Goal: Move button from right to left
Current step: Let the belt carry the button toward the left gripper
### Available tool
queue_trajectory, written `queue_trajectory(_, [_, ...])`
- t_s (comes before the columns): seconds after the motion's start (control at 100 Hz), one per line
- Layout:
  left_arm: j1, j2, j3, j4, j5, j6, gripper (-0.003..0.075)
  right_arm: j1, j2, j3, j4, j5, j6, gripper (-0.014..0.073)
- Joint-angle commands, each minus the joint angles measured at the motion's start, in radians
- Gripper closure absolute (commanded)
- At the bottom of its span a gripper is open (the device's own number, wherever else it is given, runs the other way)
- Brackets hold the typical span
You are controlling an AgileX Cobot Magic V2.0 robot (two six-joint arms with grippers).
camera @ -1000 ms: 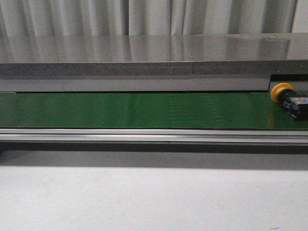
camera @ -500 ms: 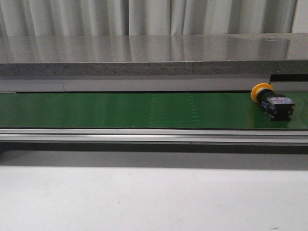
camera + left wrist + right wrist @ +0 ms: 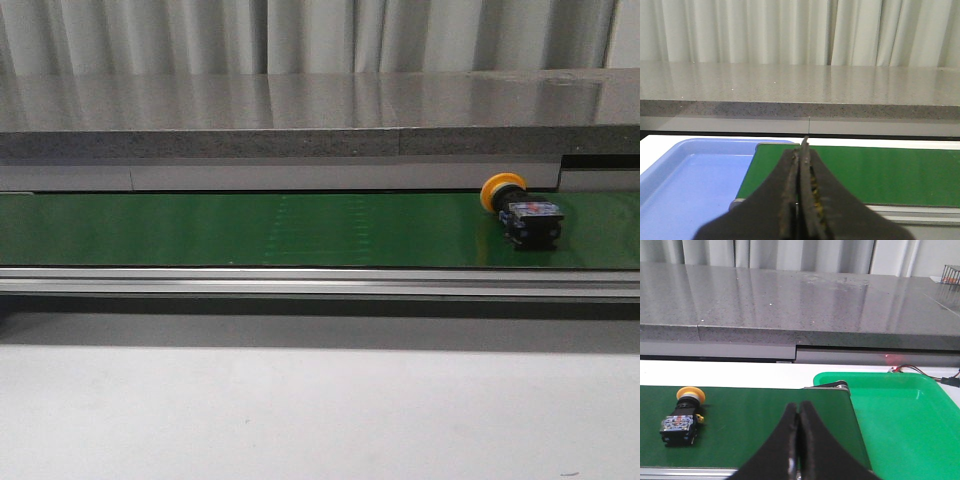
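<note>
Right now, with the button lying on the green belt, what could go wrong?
1. The button lies on its side on the green belt, its round cap toward the back, so it may roll or turn if nudged.
2. Both the right gripper and the left gripper have their jaws shut; a grasp without opening first would only push it.

My button (image 3: 518,207) looks like moulded plastic, its yellow-orange cap smooth with a slight sheen and its black body duller, lying on a matt green belt (image 3: 250,230) edged by a brushed metal rail (image 3: 300,282). Behind it the speckled grey stone counter (image 3: 300,105) is polished enough to mirror the pleated cloth curtain (image 3: 300,35). My closed left gripper (image 3: 800,170) and right gripper (image 3: 799,427) have matt black fingers, the left ones scuffed along the seam, and the blue tray (image 3: 685,180) and green tray (image 3: 900,415) look like smooth, faintly glossy plastic.
</note>
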Motion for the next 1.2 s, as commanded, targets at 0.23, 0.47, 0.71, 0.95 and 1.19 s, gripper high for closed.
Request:
queue_trajectory(0.23, [0.003,-0.032,0.045,-0.009,-0.086,-0.008,0.0741,0.000,-0.063,0.014,-0.113,-0.126,0.158,0.0659])
queue_trajectory(0.47, [0.003,-0.032,0.045,-0.009,-0.086,-0.008,0.0741,0.000,-0.063,0.014,-0.154,-0.102,0.157,0.0659])
queue_trajectory(0.71, [0.003,-0.032,0.045,-0.009,-0.086,-0.008,0.0741,0.000,-0.063,0.014,-0.156,-0.090,0.157,0.0659])
queue_trajectory(0.95, [0.003,-0.032,0.045,-0.009,-0.086,-0.008,0.0741,0.000,-0.063,0.014,-0.156,-0.089,0.157,0.0659])
queue_trajectory(1.19, [0.003,-0.032,0.045,-0.009,-0.086,-0.008,0.0741,0.000,-0.063,0.014,-0.156,-0.089,0.157,0.0659])
